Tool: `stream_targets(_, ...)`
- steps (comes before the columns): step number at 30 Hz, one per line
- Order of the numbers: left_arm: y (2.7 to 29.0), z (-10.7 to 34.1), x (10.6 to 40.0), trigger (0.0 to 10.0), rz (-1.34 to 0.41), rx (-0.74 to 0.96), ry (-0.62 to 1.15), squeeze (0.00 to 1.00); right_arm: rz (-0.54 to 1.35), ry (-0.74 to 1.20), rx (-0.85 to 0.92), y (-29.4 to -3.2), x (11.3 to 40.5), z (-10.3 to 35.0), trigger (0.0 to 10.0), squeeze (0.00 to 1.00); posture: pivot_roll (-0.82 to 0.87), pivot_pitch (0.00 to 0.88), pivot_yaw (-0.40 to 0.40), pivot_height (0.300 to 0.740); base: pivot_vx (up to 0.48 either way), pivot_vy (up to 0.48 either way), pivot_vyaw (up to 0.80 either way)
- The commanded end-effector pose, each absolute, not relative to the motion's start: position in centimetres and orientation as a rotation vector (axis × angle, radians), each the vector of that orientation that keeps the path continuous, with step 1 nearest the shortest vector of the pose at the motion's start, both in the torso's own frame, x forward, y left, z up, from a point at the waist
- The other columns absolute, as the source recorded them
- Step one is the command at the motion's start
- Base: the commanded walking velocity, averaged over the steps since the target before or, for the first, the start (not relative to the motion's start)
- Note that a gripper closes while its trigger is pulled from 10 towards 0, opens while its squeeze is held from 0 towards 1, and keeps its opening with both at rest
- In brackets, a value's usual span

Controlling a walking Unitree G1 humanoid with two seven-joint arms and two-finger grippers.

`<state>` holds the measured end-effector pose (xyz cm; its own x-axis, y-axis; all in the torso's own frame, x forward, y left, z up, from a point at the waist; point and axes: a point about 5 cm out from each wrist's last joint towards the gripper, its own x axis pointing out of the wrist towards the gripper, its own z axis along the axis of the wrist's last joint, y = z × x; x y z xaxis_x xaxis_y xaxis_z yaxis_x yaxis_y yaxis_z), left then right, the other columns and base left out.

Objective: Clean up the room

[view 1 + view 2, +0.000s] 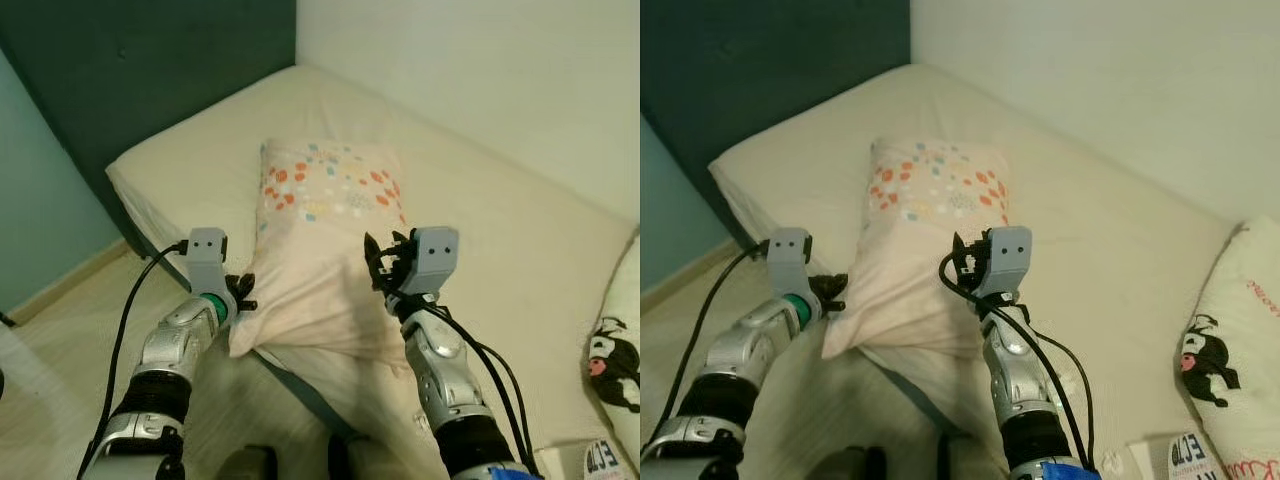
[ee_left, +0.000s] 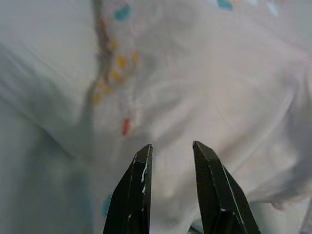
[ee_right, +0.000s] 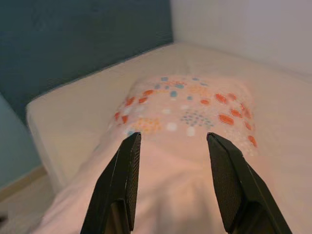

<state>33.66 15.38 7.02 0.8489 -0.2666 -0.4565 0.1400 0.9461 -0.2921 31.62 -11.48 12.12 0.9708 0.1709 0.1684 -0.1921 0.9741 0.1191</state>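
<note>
The cream pillow with orange, teal and yellow dots (image 1: 320,250) lies on the cream-sheeted mattress (image 1: 500,240), its near end hanging over the mattress edge toward the robot. The left gripper (image 1: 243,296) sits at the pillow's near left corner, fingers slightly parted with nothing between them; the right gripper (image 3: 170,161) points forward at the pillow's right edge, fingers spread wide and empty. Judged step: seating the pillow squarely on the bed. To do it well, both grippers should take the near edge at matching points and push or lift evenly toward the dark teal headboard panel (image 1: 150,60), avoiding a twist. A second cushion printed with a black-and-white panda (image 1: 1230,360) rests at the right, well apart, and obstructs nothing. The pale floor (image 1: 60,340) lies left of the bed.
</note>
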Motion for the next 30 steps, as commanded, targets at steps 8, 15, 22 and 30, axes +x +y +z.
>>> stream_targets(8, 15.4, 7.9, 34.6, 10.0, -0.426, -0.024, 0.556, 0.0, 0.151, -0.202, 0.176, -11.7, 30.6, 14.3, 10.0, 0.0, -0.12, 0.337, 0.055, 0.74, 0.0, 0.0, 0.0)
stream_targets(15, 15.5, 10.2, 36.2, 10.0, -0.48, -0.257, 0.506, 0.0, 0.14, -0.195, 0.202, -11.3, 29.2, 14.7, 10.0, 0.0, -0.14, 0.413, 0.06, 0.74, 0.0, 0.0, 0.0)
stream_targets(22, 16.5, 11.2, 37.1, 10.0, -0.46, -0.258, 0.451, 1.0, 0.15, -0.181, 0.204, -10.8, 28.3, 15.0, 10.0, 0.0, -0.16, 0.448, 0.065, 0.74, 0.0, 0.0, 0.0)
stream_targets(30, 19.2, 11.9, 36.8, 10.0, -0.486, -0.384, 0.42, 1.0, 0.14, -0.164, 0.216, -10.8, 27.5, 15.3, 10.0, 0.0, -0.17, 0.483, 0.067, 0.74, 0.0, 0.0, 0.0)
